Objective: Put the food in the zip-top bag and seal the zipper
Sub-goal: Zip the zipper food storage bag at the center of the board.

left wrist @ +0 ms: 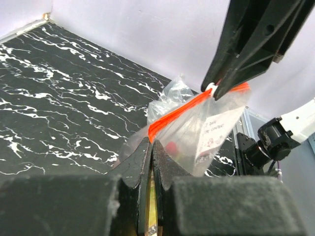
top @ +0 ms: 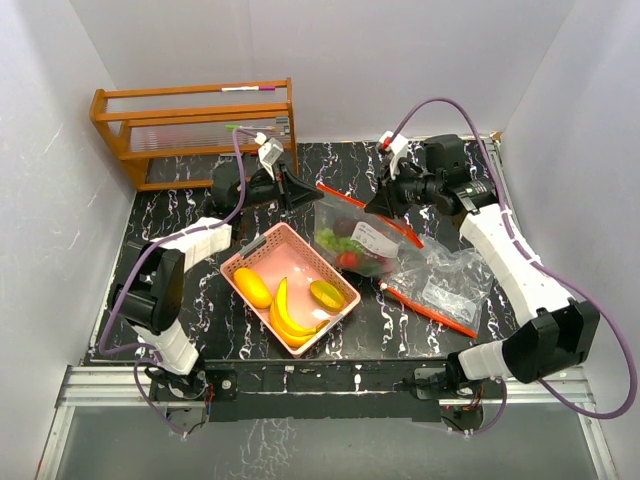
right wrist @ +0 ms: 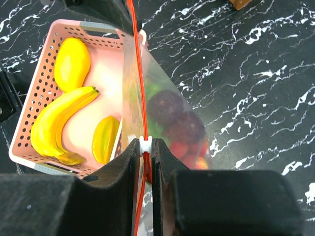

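A clear zip-top bag (top: 360, 240) with a red zipper (top: 345, 195) hangs stretched between my two grippers, just right of the pink basket (top: 262, 245). My left gripper (left wrist: 151, 142) is shut on the zipper's left end. My right gripper (right wrist: 145, 142) is shut on the white slider (right wrist: 144, 145) partway along the zipper. Inside the bag (right wrist: 167, 113) are purple, green and red food pieces (right wrist: 184, 147). In the basket lie a mango-like fruit (right wrist: 72, 64), a banana bunch (right wrist: 56, 123) and a yellow-green fruit (right wrist: 105, 139).
A second clear bag (top: 445, 280) with a red zipper lies flat at the right of the black marble table. A wooden rack (top: 195, 125) stands at the back left. White walls close in three sides.
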Controlling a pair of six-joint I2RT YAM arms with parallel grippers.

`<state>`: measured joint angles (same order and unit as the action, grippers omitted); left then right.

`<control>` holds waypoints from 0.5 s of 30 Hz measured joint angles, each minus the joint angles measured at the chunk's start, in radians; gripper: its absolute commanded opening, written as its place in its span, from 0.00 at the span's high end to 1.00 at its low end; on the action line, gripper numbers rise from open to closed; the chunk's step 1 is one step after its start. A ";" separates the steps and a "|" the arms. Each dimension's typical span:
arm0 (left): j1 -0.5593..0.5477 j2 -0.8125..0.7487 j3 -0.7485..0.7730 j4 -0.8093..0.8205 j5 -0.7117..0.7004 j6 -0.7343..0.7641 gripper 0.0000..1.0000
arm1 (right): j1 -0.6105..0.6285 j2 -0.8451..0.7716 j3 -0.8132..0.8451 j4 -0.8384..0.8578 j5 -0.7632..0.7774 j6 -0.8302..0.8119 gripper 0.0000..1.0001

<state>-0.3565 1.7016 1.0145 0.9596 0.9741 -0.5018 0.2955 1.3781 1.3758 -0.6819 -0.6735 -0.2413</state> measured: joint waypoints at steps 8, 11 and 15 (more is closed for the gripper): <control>0.059 0.000 0.000 0.006 -0.074 -0.016 1.00 | -0.009 -0.077 -0.069 -0.035 0.103 0.021 0.92; 0.076 0.003 0.000 0.013 -0.109 -0.027 1.00 | -0.014 -0.095 -0.070 -0.040 0.151 0.034 0.92; 0.083 0.024 0.012 0.021 -0.143 -0.044 1.00 | -0.021 -0.129 -0.070 -0.048 0.205 0.044 0.92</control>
<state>-0.2733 1.7252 1.0264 0.9810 0.8314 -0.5461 0.2749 1.2491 1.3060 -0.7300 -0.4683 -0.1970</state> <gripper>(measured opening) 0.007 0.145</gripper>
